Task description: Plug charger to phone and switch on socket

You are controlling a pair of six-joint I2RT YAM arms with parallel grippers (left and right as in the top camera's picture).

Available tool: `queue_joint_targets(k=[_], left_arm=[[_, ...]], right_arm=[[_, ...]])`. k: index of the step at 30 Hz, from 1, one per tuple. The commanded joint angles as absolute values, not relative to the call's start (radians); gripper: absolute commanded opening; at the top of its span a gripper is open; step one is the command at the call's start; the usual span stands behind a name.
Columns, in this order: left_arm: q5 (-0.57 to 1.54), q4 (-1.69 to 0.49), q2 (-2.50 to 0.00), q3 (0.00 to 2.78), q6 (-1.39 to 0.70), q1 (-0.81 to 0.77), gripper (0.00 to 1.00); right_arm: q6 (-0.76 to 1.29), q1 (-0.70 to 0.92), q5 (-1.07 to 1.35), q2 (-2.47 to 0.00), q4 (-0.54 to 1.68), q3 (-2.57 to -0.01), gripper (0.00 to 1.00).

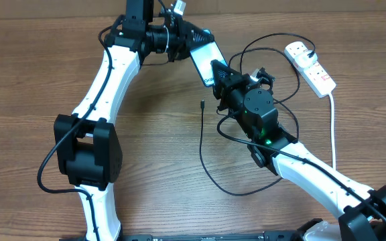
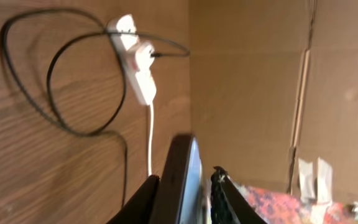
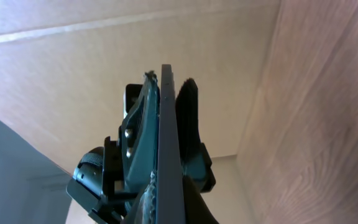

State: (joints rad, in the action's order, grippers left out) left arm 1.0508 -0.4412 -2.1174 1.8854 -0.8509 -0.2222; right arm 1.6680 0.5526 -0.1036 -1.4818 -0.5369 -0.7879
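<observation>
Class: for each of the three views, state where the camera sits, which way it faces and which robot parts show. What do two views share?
Overhead: above the table, looking straight down; both arms show, the left gripper and right gripper at the phone, with the charger and socket nearby.
Left wrist: looks along the left fingers flanking the phone, towards the socket.
Right wrist: looks along the right fingers clamped on the phone, table beyond.
Shared: both wrist views show the phone edge-on.
</observation>
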Motion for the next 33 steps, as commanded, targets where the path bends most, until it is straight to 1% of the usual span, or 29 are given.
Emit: queue_joint_targets(k=[1,4,9,12,14,18,23,25,26,29,30,33], left_arm=[[1.035,-0.356,-2.113,1.901,-0.984,-0.231,0.18],[1.029,-0.322,-2.113,1.901,-1.04,-0.235,0.05],[1.019,-0.31,-2.113,1.901,-1.063,-0.258,0.04],[1.004,-0.309,-2.113,1.901,-1.063,-0.264,0.04],[0.994,-0.309,-2.113,1.901,-1.062,-0.264,0.04],[0.994,-0.308,-2.113,1.901,-1.053,-0.247,0.04],[0.995,-0.318,-2.113,1.901,-0.986,-0.206,0.04],[0.995,-0.33,-2.113,1.901,-0.959,-0.184,0.04],[0.994,-0.339,-2.113,1.901,-0.944,-0.171,0.04],[0.99,-0.362,-2.113,1.901,-0.9,-0.13,0.04],[0.986,-0.379,-2.113,1.901,-0.894,-0.113,0.04],[0.964,-0.444,-2.113,1.901,-0.894,-0.062,0.04]], right_arm=[[1.649,0.599,0.001,-1.483,-0.514,-0.794,0.04],[1.649,0.6,0.0,-1.483,-0.515,-0.794,0.04],[1.644,0.6,-0.003,-1.483,-0.515,-0.794,0.04],[1.586,0.6,-0.004,-1.483,-0.515,-0.794,0.04],[1.536,0.599,-0.007,-1.483,-0.515,-0.794,0.12],[1.427,0.578,-0.014,-1.483,-0.516,-0.794,0.4],[1.299,0.532,0.004,-1.481,-0.516,-0.794,0.55],[1.234,0.511,0.029,-1.476,-0.514,-0.794,0.64],[1.187,0.492,0.059,-1.469,-0.506,-0.794,0.79],[1.155,0.45,0.105,-1.443,-0.417,-0.794,0.83],[1.131,0.438,0.122,-1.434,-0.386,-0.796,0.83],[1.017,0.408,0.17,-1.414,-0.193,-0.845,0.83]])
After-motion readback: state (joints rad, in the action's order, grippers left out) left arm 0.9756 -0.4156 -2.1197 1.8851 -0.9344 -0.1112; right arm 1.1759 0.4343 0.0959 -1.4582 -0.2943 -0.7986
